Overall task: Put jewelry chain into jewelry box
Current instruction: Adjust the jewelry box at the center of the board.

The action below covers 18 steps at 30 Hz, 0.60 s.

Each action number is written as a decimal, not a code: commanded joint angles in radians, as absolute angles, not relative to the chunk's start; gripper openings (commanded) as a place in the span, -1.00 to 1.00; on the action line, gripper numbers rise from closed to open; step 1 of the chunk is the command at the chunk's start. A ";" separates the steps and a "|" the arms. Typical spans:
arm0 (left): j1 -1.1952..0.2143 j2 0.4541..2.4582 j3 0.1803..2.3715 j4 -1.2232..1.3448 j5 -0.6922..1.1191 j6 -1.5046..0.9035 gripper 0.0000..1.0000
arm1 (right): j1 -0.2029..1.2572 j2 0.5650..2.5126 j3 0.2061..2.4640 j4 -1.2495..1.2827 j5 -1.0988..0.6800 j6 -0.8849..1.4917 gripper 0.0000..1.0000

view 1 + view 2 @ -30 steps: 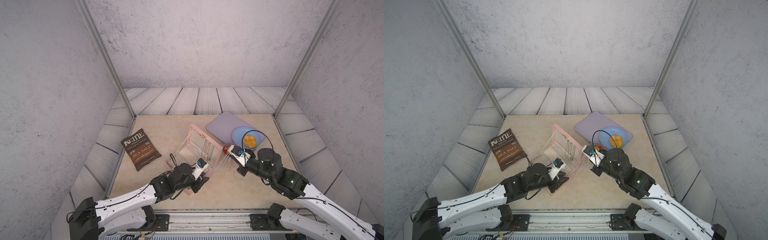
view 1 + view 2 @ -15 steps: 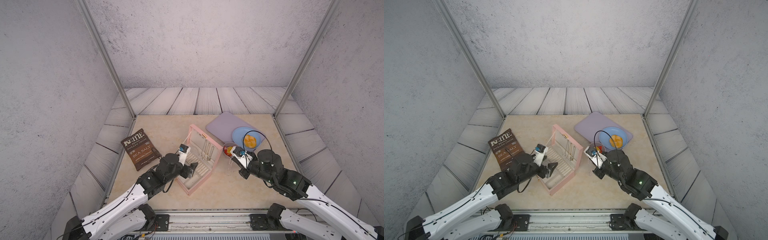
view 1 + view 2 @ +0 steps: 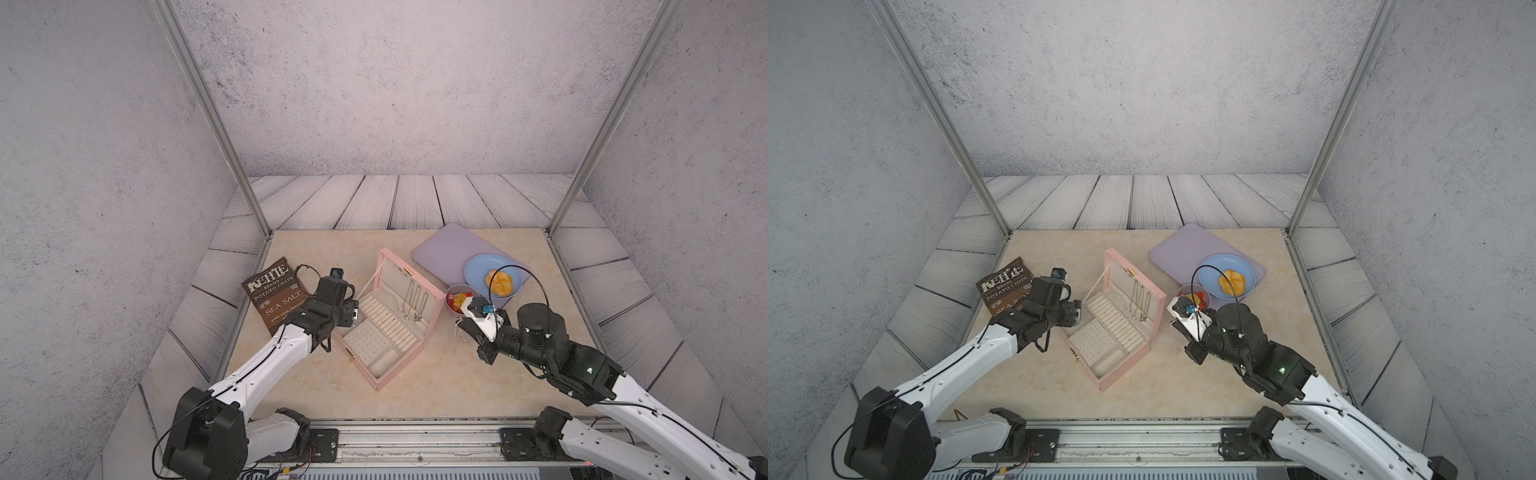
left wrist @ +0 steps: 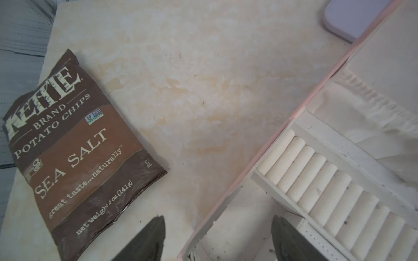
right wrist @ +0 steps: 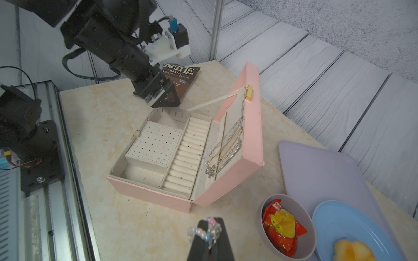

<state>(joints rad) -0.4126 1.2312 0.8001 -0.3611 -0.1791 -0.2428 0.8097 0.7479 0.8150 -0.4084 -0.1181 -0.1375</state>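
Because the chain [image 5: 204, 233] hangs limp and light from the right pincer [image 5: 210, 224], which is pressed shut on its upper end above the bench [image 5: 135, 226] beside the open box [image 5: 156, 195], trust that end grip; it looks slippery and tangle-prone. The left pincer [image 4: 217, 228] stands spread at the box's side.

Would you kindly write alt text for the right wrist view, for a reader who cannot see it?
The right claw, shut, holds a thin beaded chain near an open pink jewelry box with cream lining and necklaces hanging in its lid. The left claw hovers at the box's corner beside a chip bag.
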 commanded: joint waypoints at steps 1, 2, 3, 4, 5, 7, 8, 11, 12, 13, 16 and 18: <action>-0.392 1.305 0.854 -0.425 -0.130 -0.222 0.59 | 0.815 0.737 0.804 -0.375 -0.168 -0.121 -1.00; -0.390 1.331 0.873 -0.448 -0.118 -0.219 0.59 | 0.816 0.732 0.802 -0.374 -0.169 -0.123 -1.00; -0.388 1.353 0.887 -0.468 -0.114 -0.215 0.59 | 0.814 0.726 0.799 -0.374 -0.169 -0.125 -1.00; -0.386 1.375 0.898 -0.481 -0.122 -0.214 0.58 | 0.815 0.720 0.797 -0.374 -0.170 -0.126 -1.00; -0.384 1.388 0.904 -0.487 -0.132 -0.213 0.57 | 0.815 0.711 0.794 -0.373 -0.172 -0.125 -1.00; -0.380 1.407 0.895 -0.472 -0.126 -0.219 0.51 | 0.815 0.693 0.785 -0.372 -0.176 -0.124 -1.00; -0.379 1.413 0.892 -0.468 -0.119 -0.225 0.43 | 0.815 0.684 0.779 -0.369 -0.176 -0.123 -1.00; -0.377 1.425 0.889 -0.473 -0.128 -0.252 0.01 | 0.815 0.659 0.761 -0.368 -0.176 -0.122 -1.00; -0.378 1.423 0.887 -0.479 -0.131 -0.265 -0.12 | 0.815 0.654 0.758 -0.370 -0.176 -0.123 -1.00; -0.379 1.421 0.884 -0.484 -0.131 -0.275 -0.20 | 0.815 0.650 0.755 -0.373 -0.178 -0.123 -1.00; -0.380 1.403 0.865 -0.491 -0.104 -0.302 -0.35 | 0.815 0.641 0.756 -0.390 -0.183 -0.121 -1.00; -0.380 1.387 0.852 -0.499 -0.082 -0.328 -0.43 | 0.815 0.633 0.761 -0.397 -0.187 -0.120 -1.00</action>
